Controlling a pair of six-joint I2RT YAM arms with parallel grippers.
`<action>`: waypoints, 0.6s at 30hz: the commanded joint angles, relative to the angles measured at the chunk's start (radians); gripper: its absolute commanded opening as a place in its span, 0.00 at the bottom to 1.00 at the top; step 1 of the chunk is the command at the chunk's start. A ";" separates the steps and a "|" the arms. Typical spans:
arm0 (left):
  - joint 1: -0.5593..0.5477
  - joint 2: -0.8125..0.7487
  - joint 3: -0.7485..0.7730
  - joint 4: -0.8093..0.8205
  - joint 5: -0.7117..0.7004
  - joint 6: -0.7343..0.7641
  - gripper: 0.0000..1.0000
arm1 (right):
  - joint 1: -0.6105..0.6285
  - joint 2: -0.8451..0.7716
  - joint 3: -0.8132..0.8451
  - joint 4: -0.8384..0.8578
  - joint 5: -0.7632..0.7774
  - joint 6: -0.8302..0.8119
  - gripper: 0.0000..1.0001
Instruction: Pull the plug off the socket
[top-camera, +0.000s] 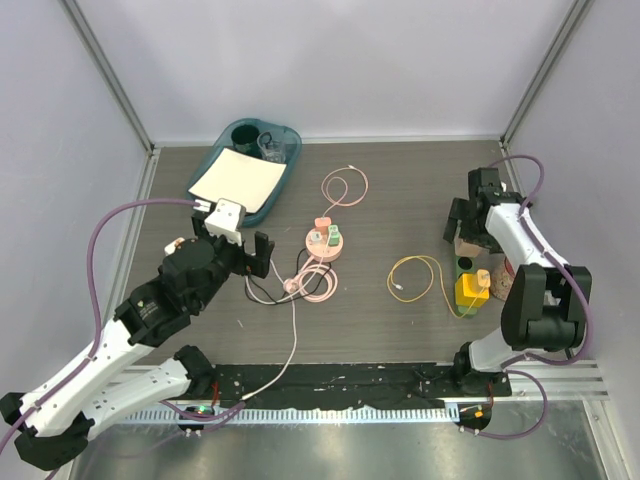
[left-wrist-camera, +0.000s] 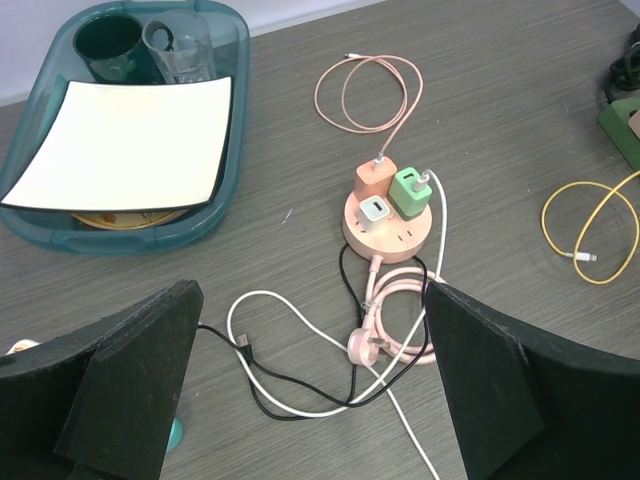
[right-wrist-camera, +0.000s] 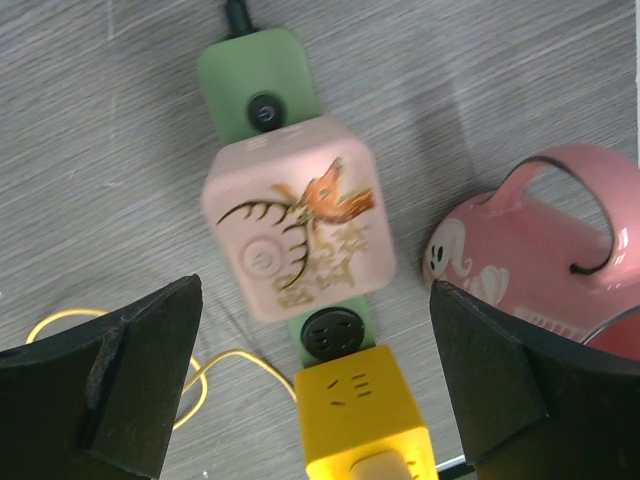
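Round pink socket (left-wrist-camera: 396, 240) sits mid surface (top-camera: 400, 190) with the orange plug (left-wrist-camera: 375, 180), green plug (left-wrist-camera: 410, 190) and white plug (left-wrist-camera: 377, 210) seated on top. Left claw (left-wrist-camera: 315, 400) is left of and nearer than the socket, spread wide, holding nothing, well apart from it. Right claw (right-wrist-camera: 320, 390) is far right of the socket, also wide and empty. It is above a green power strip (right-wrist-camera: 255, 85) carrying a pink cube (right-wrist-camera: 298, 215) and a yellow cube (right-wrist-camera: 360, 420). Teal tray (left-wrist-camera: 120, 235) is behind-left of the socket. Yellow cable (left-wrist-camera: 590, 225) lies right of the socket. Loose cords are tangled just in front of the socket.
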 joint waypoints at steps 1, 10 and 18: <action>-0.004 -0.008 0.013 0.034 0.008 0.010 1.00 | -0.044 0.021 0.054 0.051 -0.021 -0.051 1.00; -0.002 0.001 0.016 0.033 0.017 0.010 1.00 | -0.076 0.130 0.082 0.103 -0.168 -0.074 0.95; -0.002 0.006 0.015 0.036 0.022 0.012 1.00 | -0.076 0.137 0.087 0.095 -0.205 -0.083 0.59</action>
